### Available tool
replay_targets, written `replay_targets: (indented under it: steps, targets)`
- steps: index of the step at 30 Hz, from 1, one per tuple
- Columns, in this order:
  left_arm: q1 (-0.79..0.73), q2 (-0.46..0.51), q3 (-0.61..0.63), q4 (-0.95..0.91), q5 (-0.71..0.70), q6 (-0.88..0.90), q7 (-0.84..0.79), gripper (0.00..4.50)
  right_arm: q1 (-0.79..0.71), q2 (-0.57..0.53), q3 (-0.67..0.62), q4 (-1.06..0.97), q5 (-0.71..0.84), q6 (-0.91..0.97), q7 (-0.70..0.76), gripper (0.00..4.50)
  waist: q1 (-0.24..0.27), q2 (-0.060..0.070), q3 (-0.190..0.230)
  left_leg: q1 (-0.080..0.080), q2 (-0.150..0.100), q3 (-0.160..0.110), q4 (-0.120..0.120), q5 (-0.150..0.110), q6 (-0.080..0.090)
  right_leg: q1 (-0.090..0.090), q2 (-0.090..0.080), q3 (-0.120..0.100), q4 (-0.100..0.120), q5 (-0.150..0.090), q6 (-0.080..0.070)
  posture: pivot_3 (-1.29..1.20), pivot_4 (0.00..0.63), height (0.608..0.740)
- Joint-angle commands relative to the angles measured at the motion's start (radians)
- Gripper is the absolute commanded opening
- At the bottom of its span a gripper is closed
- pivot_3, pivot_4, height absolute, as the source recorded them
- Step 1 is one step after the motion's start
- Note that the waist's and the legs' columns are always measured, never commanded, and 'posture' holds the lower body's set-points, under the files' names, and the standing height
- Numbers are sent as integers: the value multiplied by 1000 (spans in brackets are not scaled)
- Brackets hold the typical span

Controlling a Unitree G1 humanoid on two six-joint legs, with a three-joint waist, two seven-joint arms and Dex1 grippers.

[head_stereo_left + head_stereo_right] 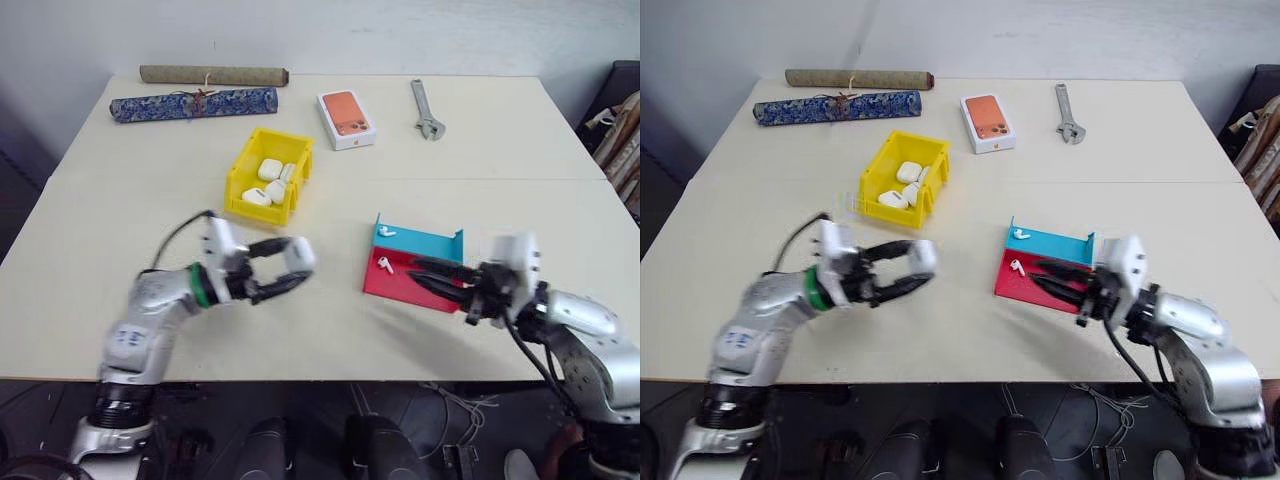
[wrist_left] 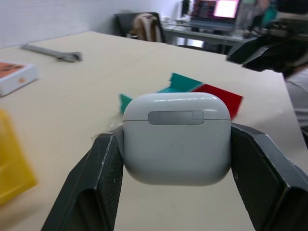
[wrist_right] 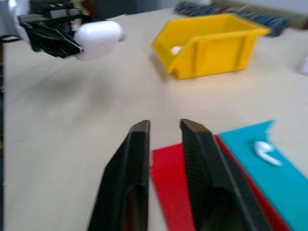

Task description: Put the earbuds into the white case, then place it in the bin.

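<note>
Done: this case filled; lid down on the white case point(image 2: 176, 138), both earbuds inside it.
Other earbuds: one earbud point(image 1: 387, 231) on the blue step of the tray point(image 1: 440, 244), other earbud point(image 1: 382, 264) on the red step.
Left: drop case in the bin point(image 1: 241, 174), which already holds several similar cases.
Left gripper point(image 1: 285, 270): clamped on the white case, raised above the table point(image 1: 330, 320), well short of the bin.
Right gripper point(image 3: 163, 139): empty, narrow gap between fingers, tips over the red step, near the other earbuds, touching neither.
</note>
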Motion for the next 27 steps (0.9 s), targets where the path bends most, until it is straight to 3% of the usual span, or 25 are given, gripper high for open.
replay_targets:
  steps: [1,6,11,19,24,27]
  targets:
    - [-55,23,77,29,-20,22,73,2795,12,46,-88,-60,5,-138,-48,2578,1,0,0,0,0,0,0,0,0,0,0,0,0,0,0,0,150,740]
    - [-319,-13,48,305,117,47,313,2795,85,81,-170,-23,13,-321,-9,4391,24,-1,0,1,-2,-1,0,2,-1,1,0,0,2,0,0,0,150,740]
    - [-587,-97,-55,695,274,-109,353,2795,124,68,-183,28,-15,-398,2,4456,29,-3,-1,0,-4,1,0,1,1,1,-1,0,3,2,4,0,150,740]
    - [-788,-165,-88,1106,369,-314,321,2795,142,44,-172,61,-31,-439,-10,4456,14,-5,0,0,-2,8,0,2,1,-3,0,1,4,2,4,0,150,740]
    - [-838,-161,-75,1175,386,-359,312,4381,163,39,-145,41,-32,-442,-6,4500,12,-5,0,0,-2,9,0,2,1,-4,0,2,4,2,4,0,150,740]
    - [-809,-137,-61,1113,368,-355,272,4445,161,27,-137,34,-31,-435,-5,4500,8,-5,0,0,-2,9,1,2,1,-4,0,3,7,2,4,0,150,740]
